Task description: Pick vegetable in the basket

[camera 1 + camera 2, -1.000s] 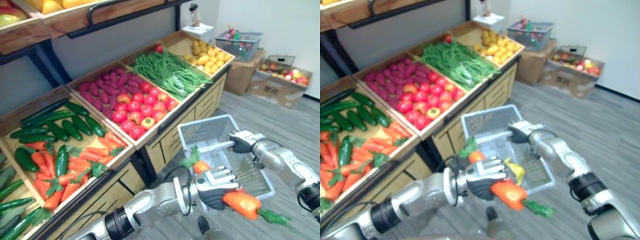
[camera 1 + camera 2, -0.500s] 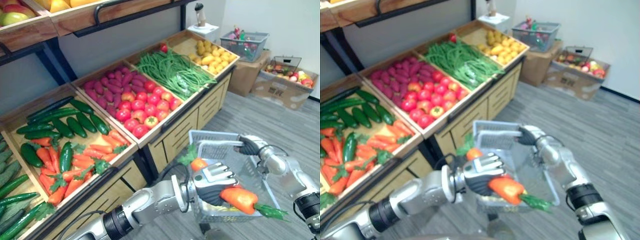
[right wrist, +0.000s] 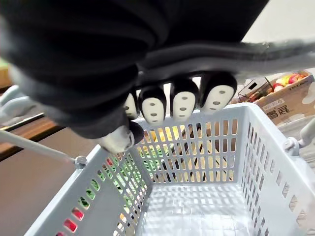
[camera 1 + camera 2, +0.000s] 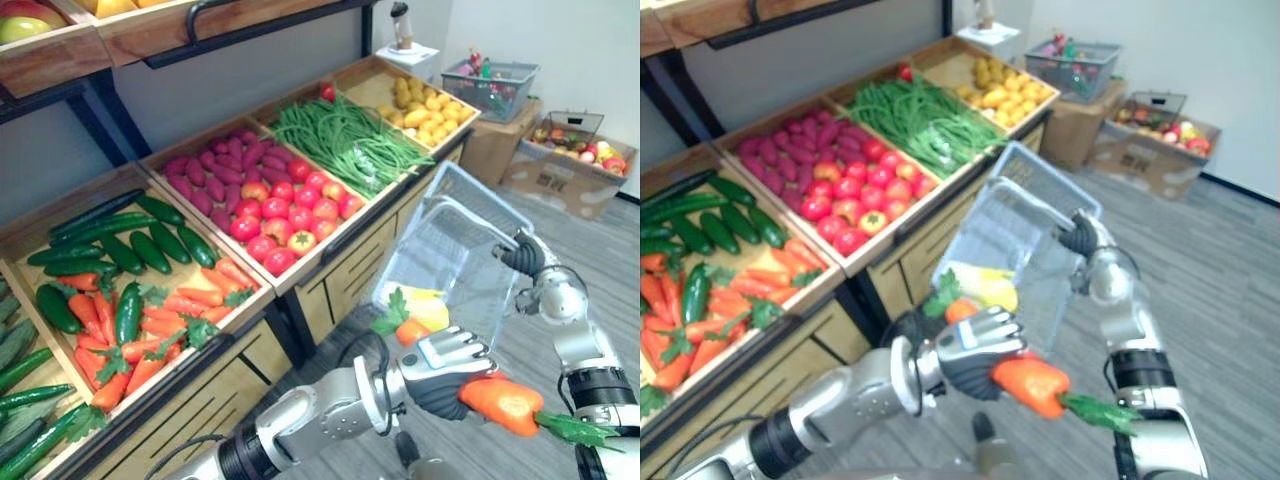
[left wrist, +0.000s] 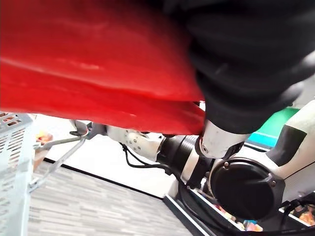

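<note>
Your left hand (image 4: pixel 440 372) has its fingers and thumb curled round a carrot (image 4: pixel 500 402). The orange body is clamped in the palm and the green top trails out to the robot's right. That carrot is outside the basket (image 4: pixel 450 245), held low and just under its lower end, so the picking half looks done and the placing half is not.

Your right hand (image 4: pixel 524 258) is closed round the basket's wire handle (image 4: pixel 1035 205) and holds the basket off the floor, tipped steeply. Its open side faces the camera. A yellow vegetable (image 4: pixel 428 310) already lies against its low end, so the basket holds some of the load.

What is left, as I judge it: bring the held carrot up over the rim, let it go inside, and level the basket, because at this tilt the contents could slide out. The carrot crate (image 4: pixel 180 310) on the stand has plenty more if you need another.
</note>
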Robot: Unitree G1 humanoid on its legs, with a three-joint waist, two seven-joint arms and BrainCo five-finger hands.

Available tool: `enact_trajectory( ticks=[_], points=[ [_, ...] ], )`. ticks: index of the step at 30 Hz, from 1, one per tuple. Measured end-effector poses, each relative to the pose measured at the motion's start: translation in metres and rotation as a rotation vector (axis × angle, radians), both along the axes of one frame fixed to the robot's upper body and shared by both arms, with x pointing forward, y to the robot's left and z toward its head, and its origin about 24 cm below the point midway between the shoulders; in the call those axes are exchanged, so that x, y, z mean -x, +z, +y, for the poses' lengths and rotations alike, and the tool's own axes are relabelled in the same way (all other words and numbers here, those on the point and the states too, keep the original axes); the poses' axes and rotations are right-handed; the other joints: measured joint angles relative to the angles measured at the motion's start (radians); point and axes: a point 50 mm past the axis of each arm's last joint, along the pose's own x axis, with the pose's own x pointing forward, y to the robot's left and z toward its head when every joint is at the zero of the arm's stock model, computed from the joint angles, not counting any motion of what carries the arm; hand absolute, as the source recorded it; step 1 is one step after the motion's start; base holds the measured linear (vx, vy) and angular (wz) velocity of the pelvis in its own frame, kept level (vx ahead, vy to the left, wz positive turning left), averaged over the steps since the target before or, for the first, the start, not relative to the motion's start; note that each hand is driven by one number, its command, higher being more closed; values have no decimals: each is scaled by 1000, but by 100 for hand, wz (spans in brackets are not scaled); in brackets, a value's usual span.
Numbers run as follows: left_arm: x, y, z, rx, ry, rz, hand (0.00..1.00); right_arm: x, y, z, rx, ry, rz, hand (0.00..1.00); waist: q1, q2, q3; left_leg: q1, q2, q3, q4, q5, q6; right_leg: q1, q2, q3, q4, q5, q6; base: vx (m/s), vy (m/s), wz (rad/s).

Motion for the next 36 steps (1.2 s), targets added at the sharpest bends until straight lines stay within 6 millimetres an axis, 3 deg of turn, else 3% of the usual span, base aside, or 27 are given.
enact_trajectory(
  ticks=[8,13,18,23,26,36],
  points=[
    [0,-3,0,-3,28,15,100,-1,-4,9,-9,35,26,100,-1,0,-1,4,0,3,2,-2,-3,-1,3,6,4,0,0,0,0,0],
    [-2,-6,1,-2,51,30,100,-2,-9,30,43,152,81,100,-5,-1,-2,4,10,5,14,-8,-10,-2,10,10,5,0,-1,-3,5,-3],
    [-5,-6,3,-16,70,11,100,2,3,48,150,282,61,100,-5,-2,-2,2,18,5,17,-8,-10,-3,16,8,6,0,-1,0,0,0],
    [-9,-15,4,-55,89,22,100,17,16,60,295,435,10,100,-6,-4,-3,2,18,5,17,-8,-10,-3,16,8,6,0,-1,0,0,0],
    [-9,-16,4,-59,90,24,100,26,11,64,351,494,24,100,-7,-8,-7,3,17,6,16,-8,-10,-3,17,9,5,0,-1,0,0,0],
    [-21,-47,4,-179,145,75,100,44,-2,71,427,608,91,100,-10,-16,-27,4,17,10,16,-8,-11,-4,19,12,5,0,-1,0,0,0]
  ],
)
